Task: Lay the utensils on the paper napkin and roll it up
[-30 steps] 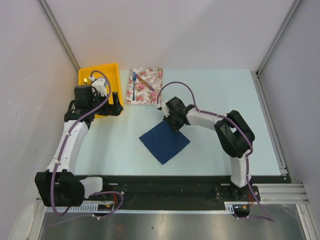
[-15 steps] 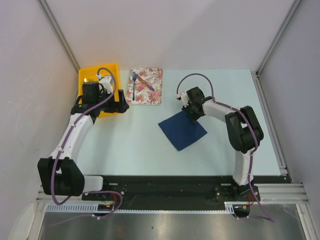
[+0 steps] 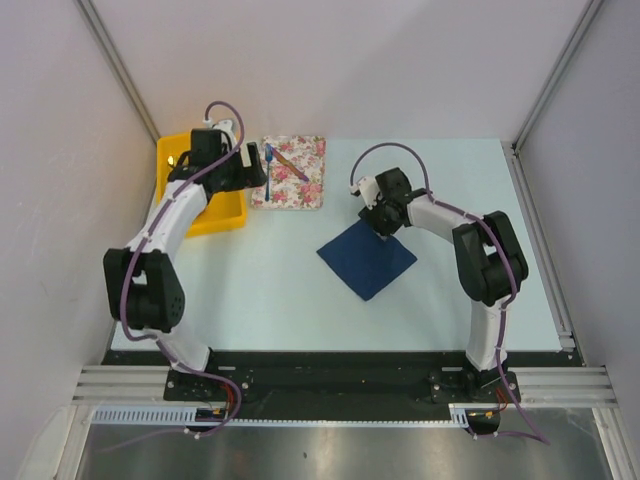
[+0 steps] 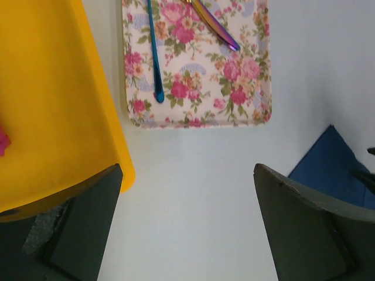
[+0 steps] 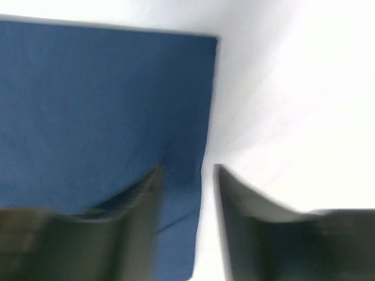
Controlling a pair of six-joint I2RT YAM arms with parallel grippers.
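Note:
The two utensils lie on the floral mat: a blue-handled one and a tan-orange one. The dark blue paper napkin lies flat on the table, right of centre, turned like a diamond. My left gripper hovers open between the yellow bin and the mat, holding nothing. My right gripper sits at the napkin's far corner. Its jaws stand apart, with the napkin's edge lying between them.
A yellow bin stands at the back left with a pink item inside. The floral mat lies right beside it. White walls close the table at the back and both sides.
My right gripper dragged the napkin to the right, then its jaws parted at the far corner. My left arm swung from over the yellow bin toward the floral mat.

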